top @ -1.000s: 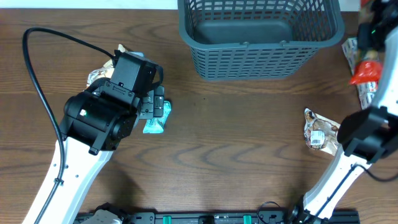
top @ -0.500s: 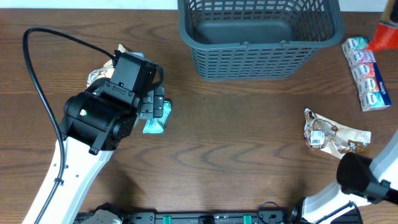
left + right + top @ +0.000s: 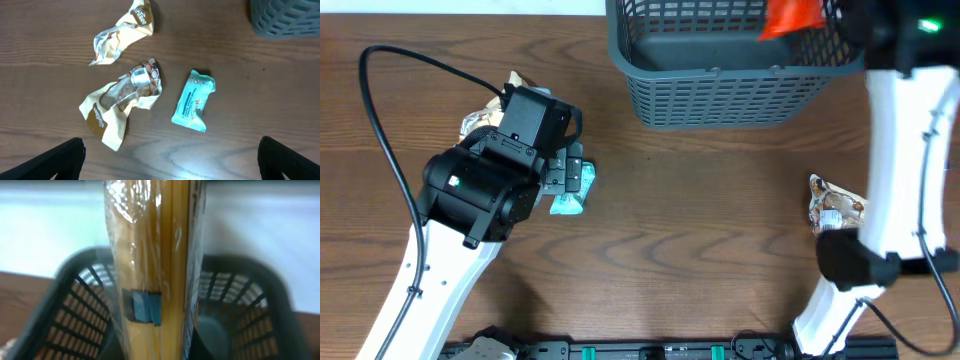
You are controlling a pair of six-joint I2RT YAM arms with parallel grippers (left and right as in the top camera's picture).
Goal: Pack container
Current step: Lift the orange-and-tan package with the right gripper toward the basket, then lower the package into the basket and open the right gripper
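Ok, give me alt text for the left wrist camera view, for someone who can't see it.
A teal snack packet lies on the wooden table ahead of the open left gripper, whose dark fingertips show at the bottom corners. Two crumpled cream wrappers lie to its left, and a corner of the grey slotted basket shows top right.

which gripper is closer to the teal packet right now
Left. The left gripper hangs open right over the teal packet; the right gripper is far off above the container, holding an orange packet.
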